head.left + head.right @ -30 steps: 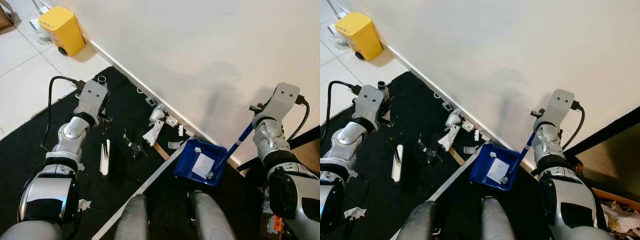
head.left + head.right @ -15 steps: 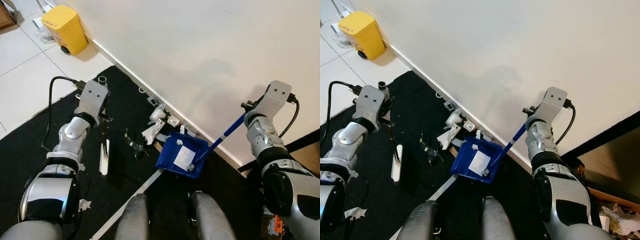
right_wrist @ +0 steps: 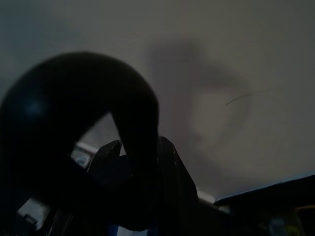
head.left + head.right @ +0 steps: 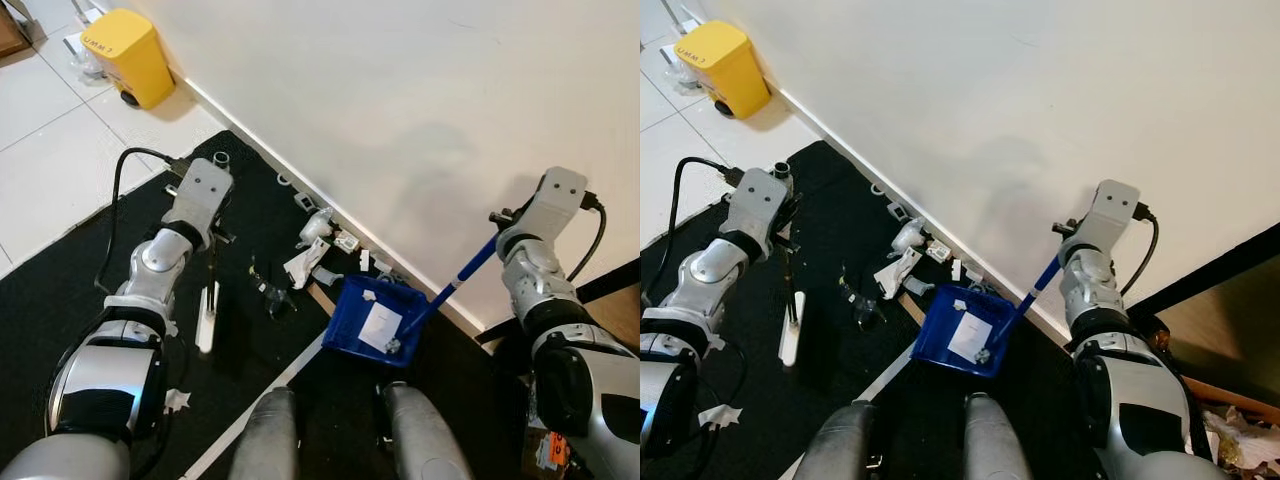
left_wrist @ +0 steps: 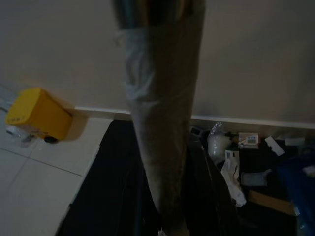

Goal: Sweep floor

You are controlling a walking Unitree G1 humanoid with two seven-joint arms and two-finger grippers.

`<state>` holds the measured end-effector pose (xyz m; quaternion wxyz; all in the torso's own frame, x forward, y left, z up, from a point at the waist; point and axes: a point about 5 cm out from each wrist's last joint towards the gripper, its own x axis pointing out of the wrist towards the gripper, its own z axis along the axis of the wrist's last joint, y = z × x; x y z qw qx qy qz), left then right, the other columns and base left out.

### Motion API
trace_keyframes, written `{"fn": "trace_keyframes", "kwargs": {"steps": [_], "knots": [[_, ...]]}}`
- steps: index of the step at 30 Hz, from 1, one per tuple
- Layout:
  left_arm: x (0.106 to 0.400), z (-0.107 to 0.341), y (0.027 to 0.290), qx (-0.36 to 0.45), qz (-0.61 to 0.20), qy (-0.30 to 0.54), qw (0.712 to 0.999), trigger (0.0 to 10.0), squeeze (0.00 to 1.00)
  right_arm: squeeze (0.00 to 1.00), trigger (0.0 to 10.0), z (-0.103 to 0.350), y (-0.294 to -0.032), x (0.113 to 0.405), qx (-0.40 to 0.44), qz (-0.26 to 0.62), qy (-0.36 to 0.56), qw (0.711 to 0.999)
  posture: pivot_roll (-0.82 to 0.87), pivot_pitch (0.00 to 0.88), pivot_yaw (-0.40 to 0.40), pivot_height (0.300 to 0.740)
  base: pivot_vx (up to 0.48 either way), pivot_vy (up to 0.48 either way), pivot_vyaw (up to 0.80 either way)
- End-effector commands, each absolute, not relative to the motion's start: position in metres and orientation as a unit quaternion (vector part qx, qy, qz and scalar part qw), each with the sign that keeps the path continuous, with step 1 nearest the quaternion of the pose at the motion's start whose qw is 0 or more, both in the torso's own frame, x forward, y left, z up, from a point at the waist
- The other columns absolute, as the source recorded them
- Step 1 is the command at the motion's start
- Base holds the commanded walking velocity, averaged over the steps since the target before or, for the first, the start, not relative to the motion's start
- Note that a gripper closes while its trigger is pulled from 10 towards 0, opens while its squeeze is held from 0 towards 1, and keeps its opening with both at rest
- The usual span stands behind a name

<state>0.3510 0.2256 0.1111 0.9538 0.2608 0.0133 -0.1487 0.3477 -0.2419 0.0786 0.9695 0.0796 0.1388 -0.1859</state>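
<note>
White wall point(image 4: 400, 90) runs diagonally above a black mat point(image 4: 60, 290), with pale tile floor point(image 4: 50, 140) and a yellow bin point(image 4: 125, 55) at the mat's far left corner. I'm working both arms here.

My right arm carries the blue dustpan point(image 4: 372, 320) by its long blue handle point(image 4: 460, 278); the pan sits on the mat just beside the wall edge, already holding 1 white sheet and a few small scraps. The right pincer point(image 4: 505, 225) appears pressed onto that handle, though its fingers are hidden behind the wrist, so I can't tell for certain.

My left pincer point(image 4: 210, 235) looks clamped on the thin dark broom stick point(image 4: 210, 265), whose white head point(image 4: 207, 318) rests on the mat, well apart from the pan.

Loose litter point(image 4: 310, 255) lies along the wall edge: crumpled white paper, small boxes, dark bits, a brown strip point(image 4: 320, 300) touching the pan's near-left rim.

By my reckoning the job is partly done: some debris is collected, most of the pile is left to sweep in.
</note>
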Motion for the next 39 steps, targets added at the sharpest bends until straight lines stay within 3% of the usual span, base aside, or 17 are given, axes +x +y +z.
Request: {"fn": "trace_keyframes", "kwargs": {"steps": [1,9,19,24,28,36,39], "knots": [[0.353,0.112,0.223,0.276,-0.149,0.016,0.949,10.0,0.0,0.0,10.0,0.09,-0.254,0.348,0.062,-0.198,0.105,0.973,-0.03,0.161,-0.006,0.74,0.0,0.0,0.0],[0.36,0.12,0.211,0.304,-0.156,-0.003,0.94,10.0,0.0,0.0,10.0,0.091,-0.268,0.342,0.049,-0.205,0.088,0.973,-0.07,0.186,-0.01,0.74,0.0,0.0,0.0],[0.362,0.109,0.18,0.292,-0.203,0.012,0.935,10.0,0.0,0.0,10.0,0.091,-0.253,0.34,0.056,-0.177,0.068,0.98,-0.12,0.241,-0.011,0.74,0.0,0.0,0.0],[0.362,0.108,0.161,0.257,-0.229,0.003,0.939,10.0,0.0,0.0,10.0,0.093,-0.249,0.341,0.06,-0.169,0.056,0.982,-0.12,0.252,-0.014,0.74,0.0,0.0,0.0],[0.363,0.108,0.132,0.178,-0.265,-0.001,0.948,10.0,0.0,0.0,10.0,0.095,-0.241,0.341,0.071,-0.158,0.044,0.984,-0.12,0.257,-0.014,0.74,0.0,0.0,0.0],[0.358,0.112,0.079,0.088,-0.349,-0.016,0.933,10.0,0.0,0.0,10.0,0.089,-0.227,0.34,0.082,-0.145,0.047,0.985,-0.09,0.243,0.001,0.74,0.0,0.0,0.0],[0.353,0.117,0.055,0.054,-0.398,-0.03,0.915,10.0,0.0,0.0,10.0,0.087,-0.225,0.34,0.085,-0.144,0.051,0.985,-0.08,0.232,0.007,0.74,0.0,0.0,0.0]]}}
